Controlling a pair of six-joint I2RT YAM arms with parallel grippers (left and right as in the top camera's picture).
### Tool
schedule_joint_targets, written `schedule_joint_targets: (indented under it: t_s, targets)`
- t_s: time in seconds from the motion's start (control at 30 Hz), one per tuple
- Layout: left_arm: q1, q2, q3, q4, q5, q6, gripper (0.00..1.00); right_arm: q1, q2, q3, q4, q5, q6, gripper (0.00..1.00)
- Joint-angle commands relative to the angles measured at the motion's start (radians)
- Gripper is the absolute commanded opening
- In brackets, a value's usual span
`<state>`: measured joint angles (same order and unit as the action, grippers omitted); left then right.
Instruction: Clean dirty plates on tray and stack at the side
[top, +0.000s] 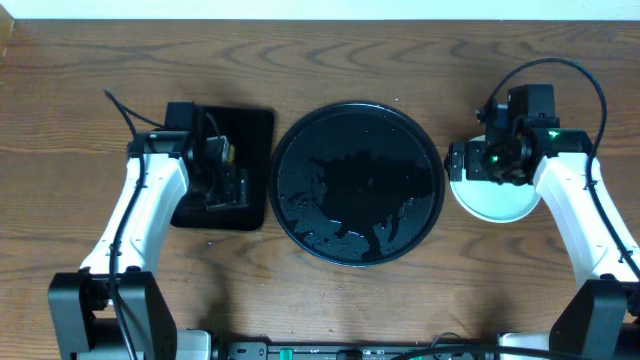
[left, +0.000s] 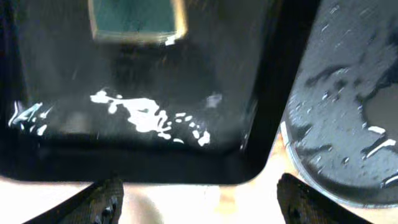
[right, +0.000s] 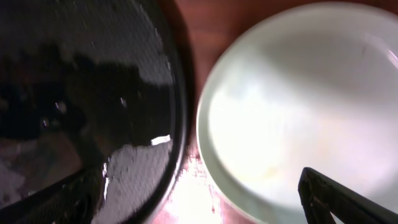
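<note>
A pale round plate lies on the counter (top: 320, 50), just beside the wet glossy black round tray (top: 358, 180). Left gripper (left: 202, 199) and right gripper (right: 199, 202) both stand spread; the right, low over the plate, could clip a rim and shove it.

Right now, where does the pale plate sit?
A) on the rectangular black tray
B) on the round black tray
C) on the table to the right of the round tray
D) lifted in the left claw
C: the pale plate rests on the table right of the round tray, which bears no plate.
</note>
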<state>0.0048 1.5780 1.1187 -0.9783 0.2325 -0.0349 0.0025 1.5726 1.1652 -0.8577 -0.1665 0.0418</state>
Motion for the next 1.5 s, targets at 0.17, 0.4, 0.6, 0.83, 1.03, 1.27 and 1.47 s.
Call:
schedule_joint_targets:
  t_s: [0.17,0.4,0.6,0.83,1.03,1.27,1.47]
  targets:
    - [0.005,-0.158,-0.035,-0.039,-0.016,0.028,0.8,0.005,-0.096,-0.013,-0.047,0.013,-0.014,0.99]
    - [0.005,-0.467,-0.161,0.041,-0.015,0.05,0.8,0.005,-0.37,-0.167,0.047,0.032,-0.038,0.99]
    - [0.005,-0.785,-0.276,0.11,-0.015,0.048,0.8,0.005,-0.655,-0.331,0.093,0.086,-0.04,0.99]
    - [0.005,-0.968,-0.292,0.118,-0.015,0.048,0.81,0.005,-0.789,-0.367,0.053,0.11,-0.04,0.99]
    - [0.005,-0.97,-0.292,0.1,-0.015,0.048,0.81,0.005,-0.784,-0.367,0.028,0.11,-0.04,0.99]
    - [0.005,-0.97,-0.292,0.1,-0.016,0.048,0.81,0.005,-0.782,-0.367,0.027,0.11,-0.04,0.99]
    - [0.005,-0.97,-0.292,0.1,-0.016,0.048,0.81,0.005,-0.782,-0.367,0.027,0.11,-0.04,0.99]
